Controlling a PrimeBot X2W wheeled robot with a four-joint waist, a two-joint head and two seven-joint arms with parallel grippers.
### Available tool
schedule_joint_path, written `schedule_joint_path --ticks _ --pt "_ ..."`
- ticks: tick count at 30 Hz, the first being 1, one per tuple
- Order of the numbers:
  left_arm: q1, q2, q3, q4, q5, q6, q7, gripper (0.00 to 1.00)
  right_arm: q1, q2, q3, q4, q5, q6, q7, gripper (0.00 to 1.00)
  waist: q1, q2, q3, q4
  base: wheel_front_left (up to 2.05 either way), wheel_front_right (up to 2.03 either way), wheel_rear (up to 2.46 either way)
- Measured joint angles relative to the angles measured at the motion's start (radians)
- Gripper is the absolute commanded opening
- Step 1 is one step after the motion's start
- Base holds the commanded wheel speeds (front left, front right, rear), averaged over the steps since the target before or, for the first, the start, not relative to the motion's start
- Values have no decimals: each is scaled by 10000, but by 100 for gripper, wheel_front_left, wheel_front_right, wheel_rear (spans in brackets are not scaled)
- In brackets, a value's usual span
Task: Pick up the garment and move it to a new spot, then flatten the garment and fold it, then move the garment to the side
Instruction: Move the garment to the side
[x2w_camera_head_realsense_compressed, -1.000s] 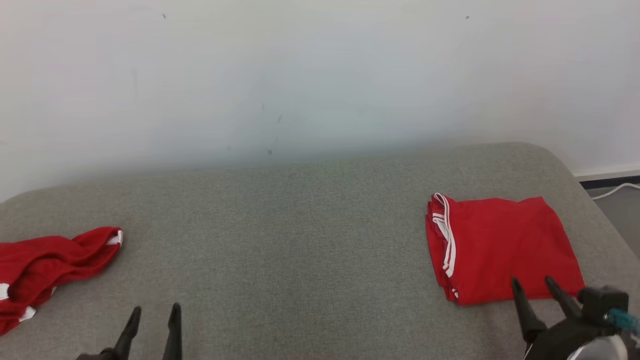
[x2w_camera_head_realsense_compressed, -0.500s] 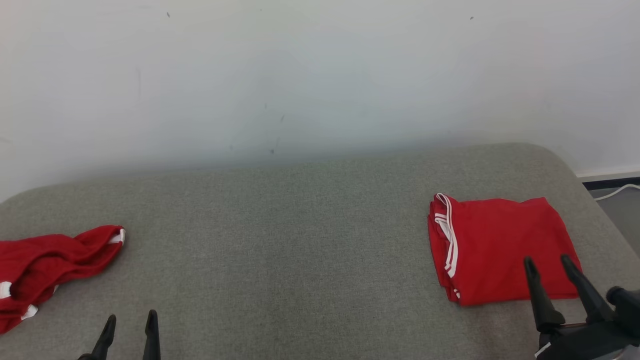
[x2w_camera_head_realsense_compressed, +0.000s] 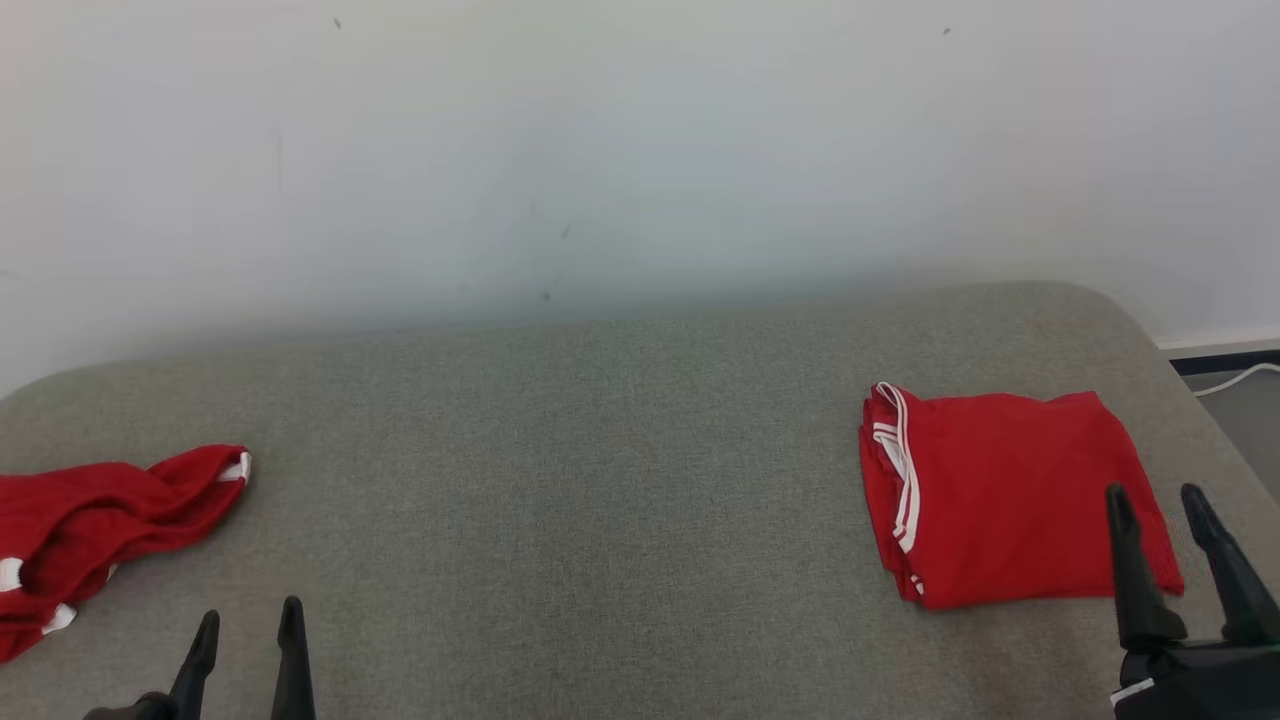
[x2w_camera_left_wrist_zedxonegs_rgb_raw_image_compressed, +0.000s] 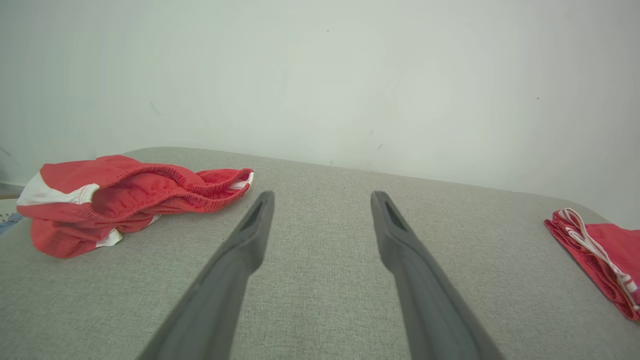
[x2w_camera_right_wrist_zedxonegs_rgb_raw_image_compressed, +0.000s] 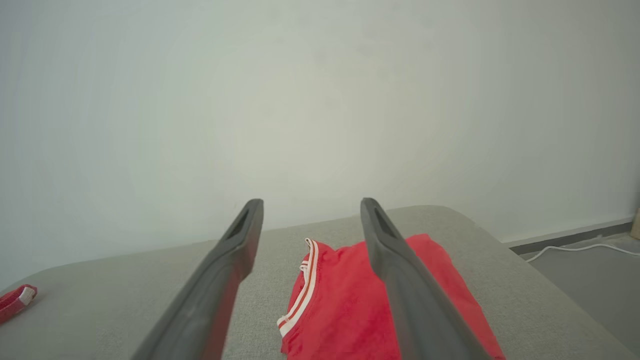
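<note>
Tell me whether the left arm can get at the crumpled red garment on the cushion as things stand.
Probably yes. The left gripper is open and empty, and the crumpled garment lies just to its left, with bare grey cushion between them.

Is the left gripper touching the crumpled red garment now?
Apart. The head view shows bare grey cushion between the open left gripper and the crumpled red garment. The left wrist view shows the same gap.
</note>
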Motion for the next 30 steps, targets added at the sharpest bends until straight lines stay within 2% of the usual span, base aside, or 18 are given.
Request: schedule_joint_path --ticks 3,6,13,25,30 --pt "-5 -54 -36 -123 2 0 90 100 179 -63 -61 -23 19 19 0 100 1 0 54 15 0 0 0" --pt "-11 -48 -65 -178 42 2 203 100 194 -286 15 -17 -19 180 0 100 1 0 99 38 0 0 0" --pt "-20 36 81 -288 449 0 414 100 311 -773 71 -75 -667 165 0 100 1 0 155 85 0 0 0" --pt "-12 -186 378 -589 447 0 715 100 390 -543 -405 -311 -245 130 0 100 1 1 296 76 0 0 0" --pt "3 -353 704 -788 328 0 717 100 334 -8 -817 -458 631 180 0 100 1 1 383 50 0 0 0"
